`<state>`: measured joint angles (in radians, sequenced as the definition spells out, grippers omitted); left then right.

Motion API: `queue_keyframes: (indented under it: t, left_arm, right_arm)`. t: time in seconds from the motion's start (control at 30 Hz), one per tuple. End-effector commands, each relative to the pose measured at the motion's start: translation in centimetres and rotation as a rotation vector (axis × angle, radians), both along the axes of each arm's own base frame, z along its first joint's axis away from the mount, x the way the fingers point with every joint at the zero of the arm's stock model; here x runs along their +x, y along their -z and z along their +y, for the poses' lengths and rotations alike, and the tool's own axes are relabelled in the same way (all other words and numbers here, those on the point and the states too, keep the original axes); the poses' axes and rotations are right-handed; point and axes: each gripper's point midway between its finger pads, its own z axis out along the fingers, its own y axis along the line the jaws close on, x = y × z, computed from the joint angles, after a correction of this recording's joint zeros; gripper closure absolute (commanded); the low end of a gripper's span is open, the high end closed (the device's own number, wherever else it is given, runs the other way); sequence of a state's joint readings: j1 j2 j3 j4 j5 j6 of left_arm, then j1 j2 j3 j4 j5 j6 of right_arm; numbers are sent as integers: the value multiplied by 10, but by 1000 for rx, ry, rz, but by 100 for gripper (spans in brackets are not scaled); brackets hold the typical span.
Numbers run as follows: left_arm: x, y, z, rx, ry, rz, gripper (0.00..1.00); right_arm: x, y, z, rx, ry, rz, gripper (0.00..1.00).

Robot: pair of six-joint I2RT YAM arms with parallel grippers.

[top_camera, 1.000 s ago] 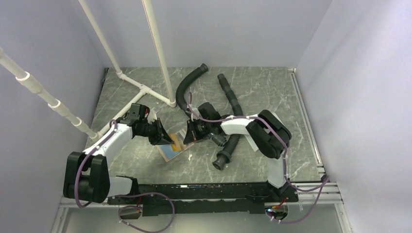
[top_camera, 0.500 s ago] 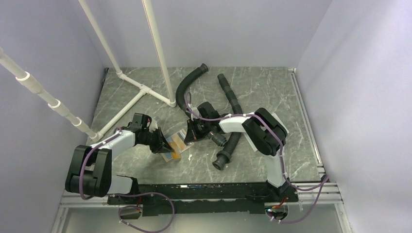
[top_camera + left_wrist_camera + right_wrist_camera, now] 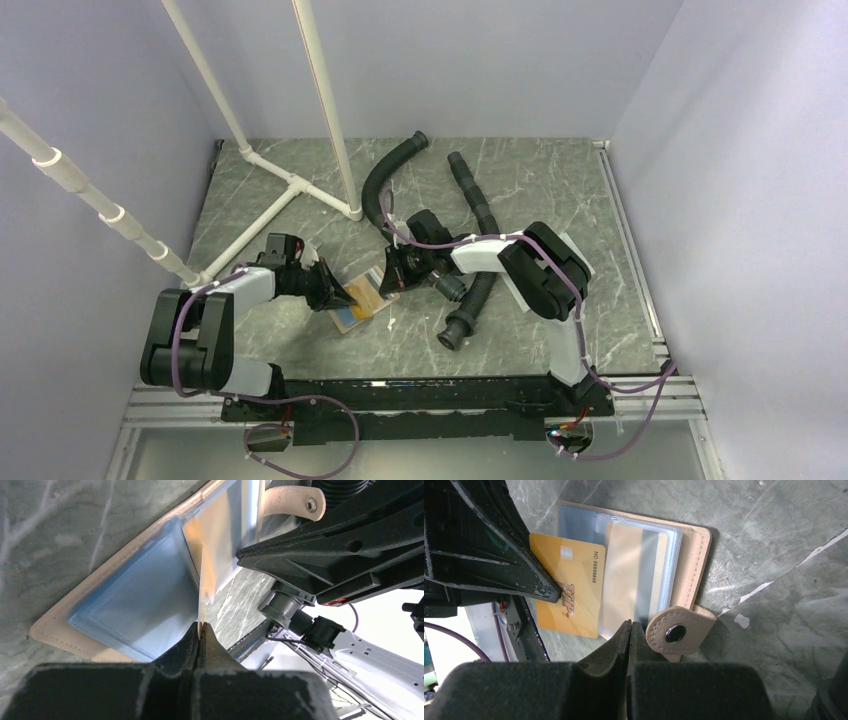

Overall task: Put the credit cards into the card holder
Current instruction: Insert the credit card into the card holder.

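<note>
Orange-yellow card (image 3: 569,592) is pinched in the fully closed left claw (image 3: 200,630), overlapping the open card holder (image 3: 696,555) laid on the tabletop (image 3: 560,180). Card edge should be squared to the clear sleeve (image 3: 579,527) and slid in slowly. Right claw (image 3: 630,630) is closed at the holder's edge by the snap tab (image 3: 679,630); whether anything is gripped cannot be told.

Top view: even, diffuse light from above; grey-green marbled table top (image 3: 560,190) evenly lit, soft faint shadows beside the arms. Left wrist view: black left gripper (image 3: 200,628) at bottom blurred, tan leather card holder (image 3: 131,611) hazy, lower right blown out white. Right wrist view: sharper; glare on holder's clear sleeves; right gripper (image 3: 630,628) out of focus.
</note>
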<state>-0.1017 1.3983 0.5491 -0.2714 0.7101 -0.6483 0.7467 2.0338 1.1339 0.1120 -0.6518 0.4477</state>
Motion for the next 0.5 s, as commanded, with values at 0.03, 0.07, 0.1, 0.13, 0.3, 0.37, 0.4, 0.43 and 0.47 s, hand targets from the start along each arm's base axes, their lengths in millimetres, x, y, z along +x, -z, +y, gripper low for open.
queue_keyframes:
  t: [0.03,0.07,0.1,0.13,0.3,0.37,0.4,0.43,0.47]
  left_arm:
    - [1,-2,-3,-82,-7,11,100]
    - [2,-2,-5,-97,-7,13,100]
    - [2,-1,-5,-109,-9,16,100]
    - [2,0,-5,-114,-11,21,100]
    - [5,4,-3,-127,-16,45,100]
    - [6,5,-2,-139,-21,51,100]
    - [7,5,-2,-142,-22,51,100]
    - [8,5,-1,-140,-23,50,100]
    - [9,4,-1,-140,-22,48,100]
  right_arm:
    - [11,5,1,-11,7,-50,100]
    - [12,5,1,-11,7,-51,100]
    - [11,4,1,-10,6,-50,100]
    - [12,4,1,-9,6,-53,100]
    - [11,6,0,-15,5,-50,100]
    - [11,7,0,-14,4,-49,100]
    - [11,7,1,-13,3,-46,100]
    - [10,8,1,-13,1,-43,100]
    - [10,7,1,-12,0,-45,100]
